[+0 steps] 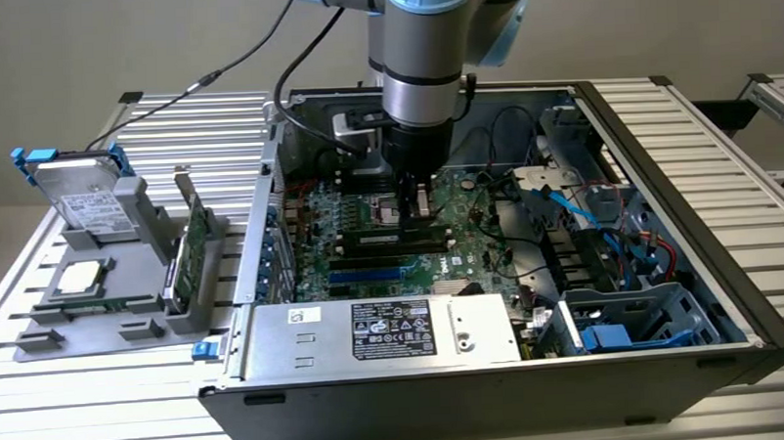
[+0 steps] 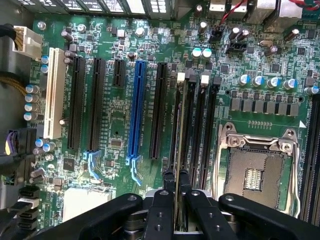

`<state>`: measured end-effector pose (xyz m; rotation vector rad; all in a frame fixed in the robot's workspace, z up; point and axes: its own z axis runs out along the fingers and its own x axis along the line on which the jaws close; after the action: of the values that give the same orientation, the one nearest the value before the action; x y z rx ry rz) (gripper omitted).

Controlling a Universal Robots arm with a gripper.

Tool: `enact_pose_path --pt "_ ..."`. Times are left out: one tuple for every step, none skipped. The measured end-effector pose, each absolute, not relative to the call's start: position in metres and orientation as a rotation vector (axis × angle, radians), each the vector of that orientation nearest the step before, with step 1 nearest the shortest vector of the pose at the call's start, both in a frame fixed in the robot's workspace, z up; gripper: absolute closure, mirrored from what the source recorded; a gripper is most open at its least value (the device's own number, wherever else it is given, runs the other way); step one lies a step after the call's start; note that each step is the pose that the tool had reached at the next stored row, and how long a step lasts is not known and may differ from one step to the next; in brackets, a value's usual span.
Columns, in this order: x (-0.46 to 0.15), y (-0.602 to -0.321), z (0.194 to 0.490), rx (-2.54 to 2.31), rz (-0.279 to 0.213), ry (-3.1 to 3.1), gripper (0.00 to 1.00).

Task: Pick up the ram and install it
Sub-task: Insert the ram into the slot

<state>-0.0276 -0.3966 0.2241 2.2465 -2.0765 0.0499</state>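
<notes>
A slatted aluminium bench (image 1: 701, 102) is seen in the exterior view, and on it stands an open black computer case (image 1: 658, 152) with a green motherboard (image 1: 353, 216) laid flat inside. A grey plastic holder (image 1: 134, 317) with a silver hard drive with blue clips (image 1: 85, 196) and a green expansion card (image 1: 191, 251) is set on the bench at the exterior view's left, apart from the case. The grey and blue arm (image 1: 420, 72) is held upright, its wrist pointed straight down into the case, and the black end effector (image 1: 415, 214) is lowered close over the black memory slots (image 1: 393, 241). In the wrist view the end effector (image 2: 176, 200) is seen closed narrowly on the ram (image 2: 177, 165), a long thin green circuit-board stick viewed edge-on, pinched between the black fingers (image 2: 161, 212). The ram is lined up lengthwise along the memory slot (image 2: 176, 125) nearest the black expansion slots (image 2: 159, 110), between the long blue slot (image 2: 136, 110) and the silver processor socket (image 2: 255, 165). The picking up is judged done and the installing is in hand. Whether the ram's edge is already in the slot cannot be told. Seating is judged to call for a straight, level push with the stick kept parallel to the slot and its ends met by the white latches (image 2: 181, 76).
</notes>
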Motion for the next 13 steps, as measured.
enact_pose_path --pt "-0.0273 -0.3967 0.2241 2.246 0.050 -2.076 0.86" --pt "-0.0273 -0.3967 0.2241 2.246 0.050 -2.076 0.86" --pt "-0.0273 -0.3968 0.2241 2.246 0.051 -2.076 0.86" --pt "-0.0273 -0.3968 0.2240 2.246 0.051 -2.076 0.86" --pt "-0.0273 -0.3969 0.2240 2.245 0.051 -2.076 0.86" --pt "-0.0273 -0.3970 0.2239 2.244 0.051 -2.078 0.86" --pt "-0.0273 -0.3971 0.2238 2.242 0.052 -2.080 0.86" --pt "-0.0273 -0.3971 0.2237 2.239 0.052 -2.082 0.86" --pt "-0.0273 -0.3971 0.2236 2.237 0.052 -2.083 0.86" --pt "-0.0273 -0.3971 0.2235 2.235 0.052 -2.085 0.86" --pt "-0.0273 -0.3971 0.2232 2.234 0.053 -2.086 0.86" --pt "-0.0273 -0.3971 0.2231 2.232 0.053 -2.087 0.86" --pt "-0.0273 -0.3971 0.2229 2.231 0.054 -2.088 0.86"
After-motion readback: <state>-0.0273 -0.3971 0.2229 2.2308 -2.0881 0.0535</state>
